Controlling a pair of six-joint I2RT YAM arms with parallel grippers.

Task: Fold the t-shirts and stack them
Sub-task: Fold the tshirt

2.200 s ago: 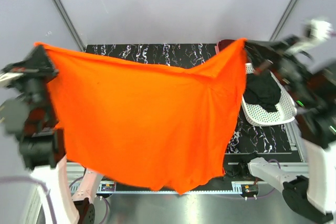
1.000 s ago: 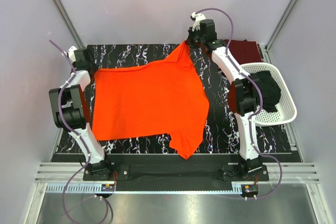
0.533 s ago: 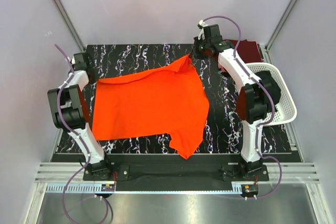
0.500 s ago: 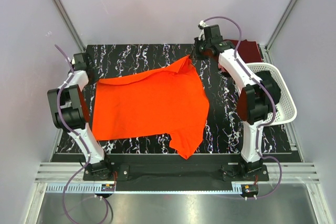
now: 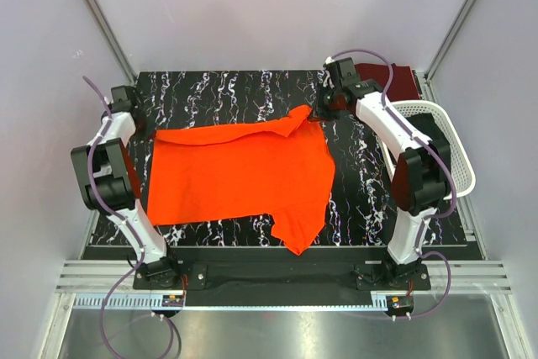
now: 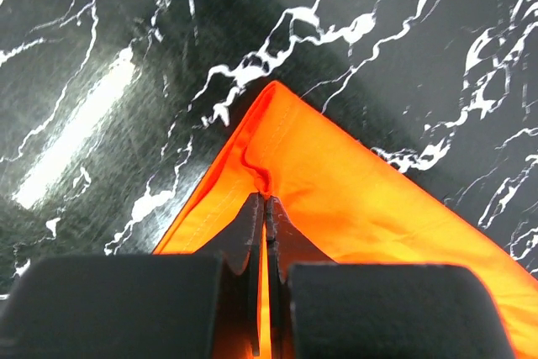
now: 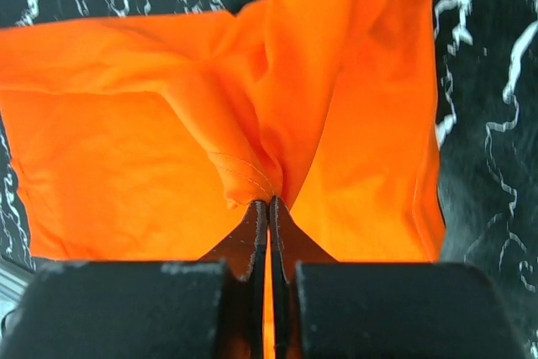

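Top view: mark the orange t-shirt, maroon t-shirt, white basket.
bright orange t-shirt [image 5: 244,176], top view, body centre.
dark maroon t-shirt [image 5: 405,83], top view, right half.
white perforated plastic basket [image 5: 459,174], top view, right wall.

Walled lab cell, aluminium frame [image 5: 92,6]

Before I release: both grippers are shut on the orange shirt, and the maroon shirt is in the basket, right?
No: the maroon shirt lies on the table beyond the basket, as the top view shows. Left gripper and right gripper are shut on the orange shirt.

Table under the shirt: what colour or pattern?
The table is black with white marble veins; left wrist view shows it best.
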